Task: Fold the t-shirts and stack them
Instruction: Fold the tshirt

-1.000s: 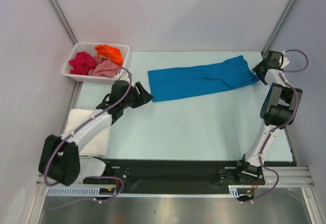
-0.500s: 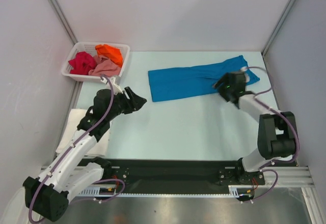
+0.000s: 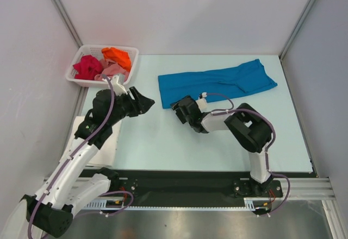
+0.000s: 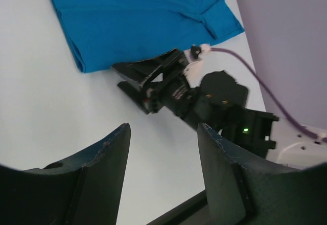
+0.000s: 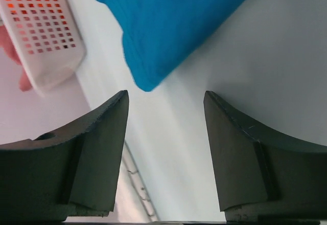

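Note:
The bright blue t-shirt [image 3: 217, 84] lies folded into a long band across the far middle of the table. It also shows in the left wrist view [image 4: 143, 20] and the right wrist view [image 5: 173, 25]. My right gripper [image 3: 178, 111] is open and empty, low over the table just in front of the shirt's near left corner. My left gripper [image 3: 144, 102] is open and empty, left of that corner and apart from it. The crimson [image 3: 87, 66], orange [image 3: 117, 57] and dusty pink [image 3: 111, 71] t-shirts lie bunched in the basket. The white t-shirt [image 3: 111, 141] lies partly under my left arm.
The white slotted basket [image 3: 130, 51] stands at the far left corner and shows in the right wrist view [image 5: 41, 30]. Grey walls enclose the table on three sides. The black rail with the arm bases [image 3: 185, 182] runs along the near edge.
My right arm has swung from the shirt's far right end across to its near left corner. My left gripper has drawn back a little to the left.

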